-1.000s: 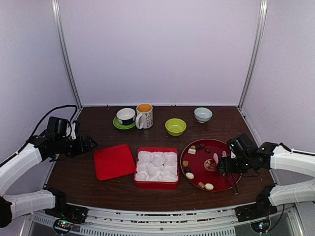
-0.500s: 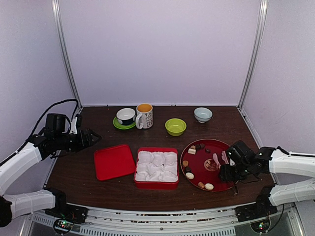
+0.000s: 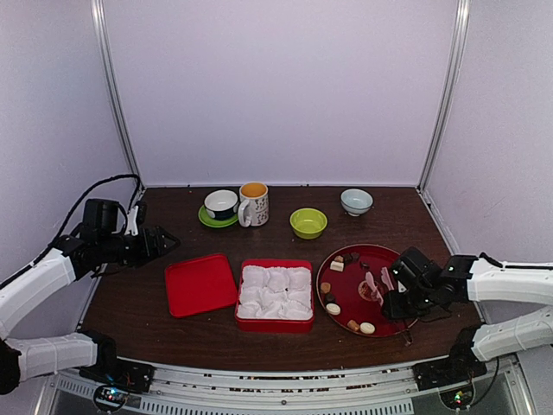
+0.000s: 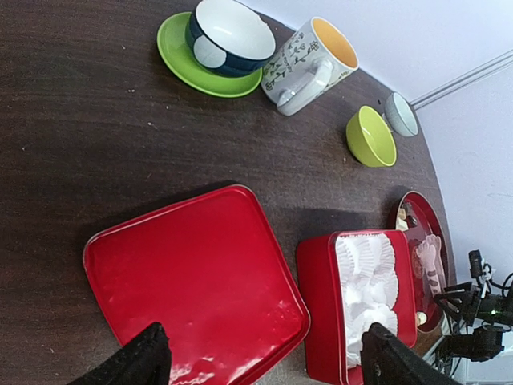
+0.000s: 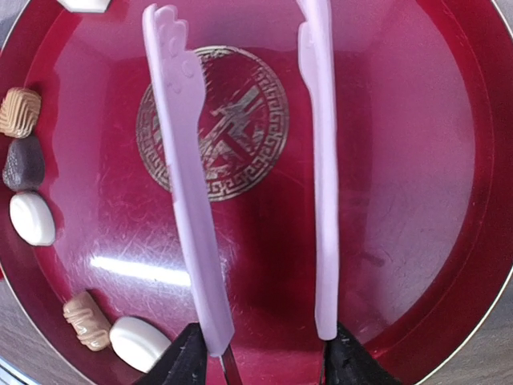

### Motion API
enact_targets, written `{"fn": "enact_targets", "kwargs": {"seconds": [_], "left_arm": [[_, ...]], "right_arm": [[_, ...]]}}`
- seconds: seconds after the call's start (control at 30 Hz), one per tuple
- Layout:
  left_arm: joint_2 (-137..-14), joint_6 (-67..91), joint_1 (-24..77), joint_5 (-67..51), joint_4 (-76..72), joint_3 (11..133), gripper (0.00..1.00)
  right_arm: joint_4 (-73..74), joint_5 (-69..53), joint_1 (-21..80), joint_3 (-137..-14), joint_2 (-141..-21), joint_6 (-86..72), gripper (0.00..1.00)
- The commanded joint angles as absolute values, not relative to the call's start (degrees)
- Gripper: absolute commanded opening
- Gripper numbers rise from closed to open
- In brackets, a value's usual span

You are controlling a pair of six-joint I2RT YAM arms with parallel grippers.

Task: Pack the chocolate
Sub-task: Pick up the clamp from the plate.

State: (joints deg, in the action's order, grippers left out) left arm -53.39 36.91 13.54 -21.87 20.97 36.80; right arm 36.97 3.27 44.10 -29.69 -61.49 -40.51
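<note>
Brown, tan and cream chocolates [image 5: 32, 218]: I see them lying loose along the left rim of the dark red round plate [image 5: 449, 160], which sits at the right of the table [image 3: 173, 207].
Pink tongs [image 5: 184, 160]: both arms reach out over the plate's gold centre emblem, with their tips apart.
Right gripper [image 5: 268, 353]: my fingers are partly closed and press against the outer sides of the two tong arms, gripping the tongs near their base.
Red box [image 3: 275, 326]: it sits just left of the plate and is lined with white paper cups [image 3: 276, 290].
Red lid [image 3: 200, 284]: it lies flat beside the box, on its left.
Left gripper [image 3: 160, 240]: the fingers are spread wide and hold nothing. It hangs over the table left of the lid.
Back row: from left I see a cup on a green saucer [image 3: 221, 206], a flowered mug [image 3: 254, 204], a green bowl [image 3: 308, 223] and a pale bowl [image 3: 356, 201].
</note>
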Motion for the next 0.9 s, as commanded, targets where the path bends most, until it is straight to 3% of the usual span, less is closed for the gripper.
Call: {"fn": "enact_targets", "kwargs": {"seconds": [0.0, 0.33, 0.53, 0.63, 0.87], "left_arm": [[-53.96, 36.97, 14.16, -22.32, 18.28, 37.53, 0.84], [-55.05, 36.79, 14.83, -21.93, 18.37, 38.01, 0.83], [-55.44, 36.80, 15.24, -21.80, 18.37, 38.07, 0.83], [-55.46, 36.74, 15.50, -21.80, 18.45, 38.20, 0.83], [-55.11, 36.59, 16.33, -20.97, 19.07, 38.74, 0.83]], "right_arm": [[39.23, 4.70, 45.14, -30.93, -61.78, -40.62, 0.57], [40.23, 5.42, 46.45, -30.62, -62.38, -41.31, 0.49], [40.13, 6.12, 47.31, -31.21, -62.91, -41.35, 0.37], [40.19, 7.03, 47.48, -32.13, -60.68, -41.41, 0.31], [40.08, 8.58, 47.40, -33.95, -54.94, -40.67, 0.27]]}}
